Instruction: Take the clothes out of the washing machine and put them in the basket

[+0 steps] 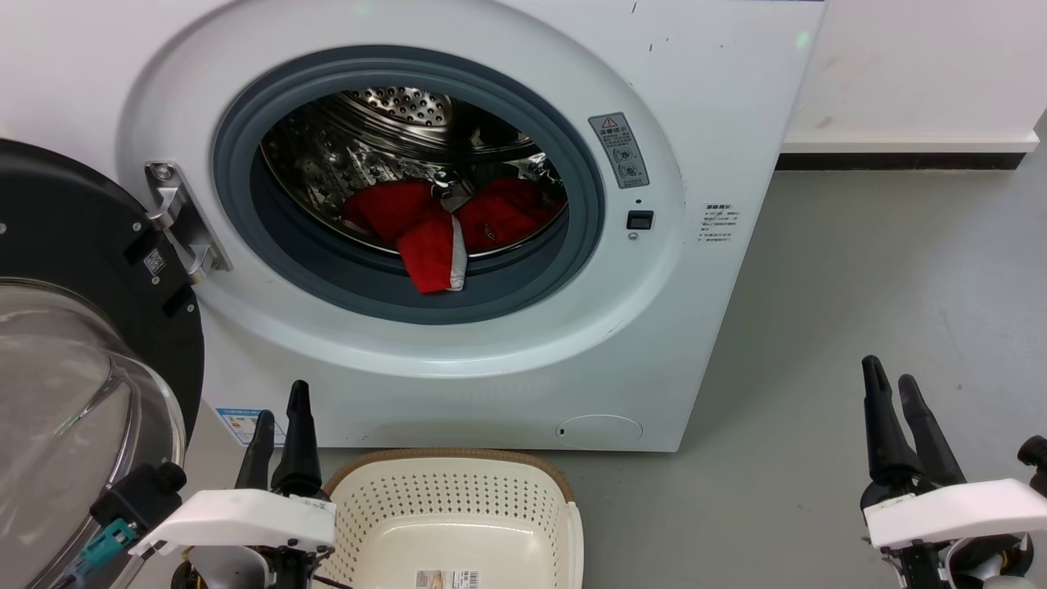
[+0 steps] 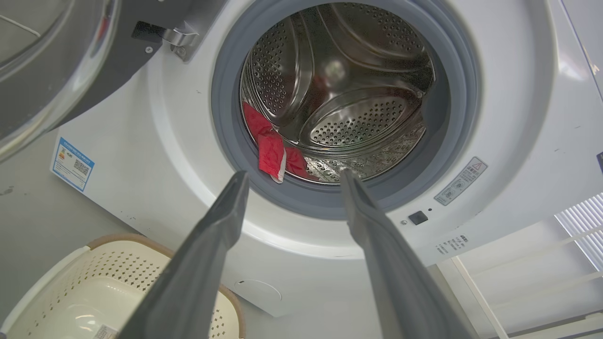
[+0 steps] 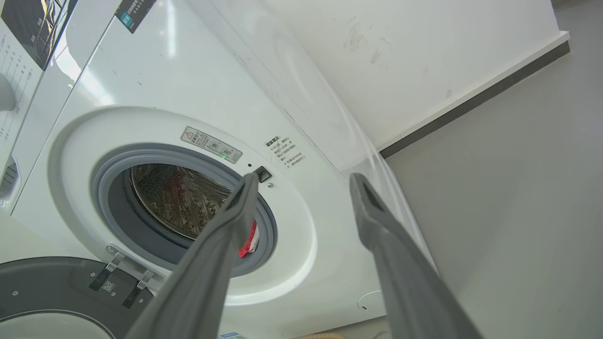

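Clothes [image 1: 446, 225]: red heap low in drum [image 1: 393, 106], frame centre; striped flap hangs over grey seal [image 1: 523, 278], long axis vertical. Basket [image 1: 450, 454] bottom centre. Left gripper [image 1: 282, 409] lower left, fingers spread, empty, nearer; heap lies up-right. Right gripper [image 1: 890, 372] lower right, likewise spread, well apart.

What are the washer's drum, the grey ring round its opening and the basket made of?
Drum: shiny perforated metal, likely stainless steel, given its mirror-like reflections. Grey ring: matte and glare-free, probably rubber. Basket: cream moulded plastic, judging by its even holes and soft sheen; the brown rim is of unclear material.
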`<state>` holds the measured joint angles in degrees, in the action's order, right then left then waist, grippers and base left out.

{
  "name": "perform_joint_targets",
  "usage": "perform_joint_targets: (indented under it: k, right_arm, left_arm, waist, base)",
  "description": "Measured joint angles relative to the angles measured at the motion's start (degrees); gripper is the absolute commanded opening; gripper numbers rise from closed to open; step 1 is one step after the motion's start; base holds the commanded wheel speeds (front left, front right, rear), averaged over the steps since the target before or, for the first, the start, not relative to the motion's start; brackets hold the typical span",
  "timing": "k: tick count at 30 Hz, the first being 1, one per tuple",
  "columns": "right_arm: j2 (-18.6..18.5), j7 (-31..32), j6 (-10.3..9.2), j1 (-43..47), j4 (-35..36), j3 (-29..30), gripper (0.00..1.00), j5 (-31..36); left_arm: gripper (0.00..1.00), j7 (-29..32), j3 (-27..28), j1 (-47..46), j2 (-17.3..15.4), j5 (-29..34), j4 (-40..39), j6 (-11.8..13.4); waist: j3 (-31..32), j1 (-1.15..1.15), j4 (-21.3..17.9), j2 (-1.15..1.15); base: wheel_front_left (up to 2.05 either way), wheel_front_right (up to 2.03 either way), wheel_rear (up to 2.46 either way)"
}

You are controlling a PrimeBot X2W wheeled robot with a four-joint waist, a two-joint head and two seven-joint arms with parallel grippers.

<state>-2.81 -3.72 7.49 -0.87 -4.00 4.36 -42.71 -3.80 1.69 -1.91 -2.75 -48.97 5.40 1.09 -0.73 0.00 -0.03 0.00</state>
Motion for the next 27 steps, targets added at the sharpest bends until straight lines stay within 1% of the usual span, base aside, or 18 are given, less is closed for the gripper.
perform_joint_targets:
  k: [4,14,27]
  right_arm:
    - [0.0,-0.82,0.0,0.3,0.51,-0.47,1.0,4.15]
    - [0.0,-2.49,0.0,1.49,1.86,-0.96,1.0,13.05]
    - [0.0,-4.59,0.0,2.65,3.99,-1.48,1.0,22.42]
  left_arm:
    - [1.0,-0.74,-0.57,0.31,0.0,3.52,-0.41,0.43]
    - [1.0,-2.52,-1.09,1.37,-0.01,10.39,-1.66,0.41]
    - [1.0,-4.54,-1.4,2.55,-0.03,18.59,-2.26,-0.07]
  waist:
    - [0.02,0.0,0.05,0.0]
    - [0.09,0.0,0.17,0.0]
    - [0.24,0.0,0.16,0.0]
  base:
    - [0.0,0.0,0.0]
    - [0.0,0.0,0.0]
    - [0.0,0.0,0.0]
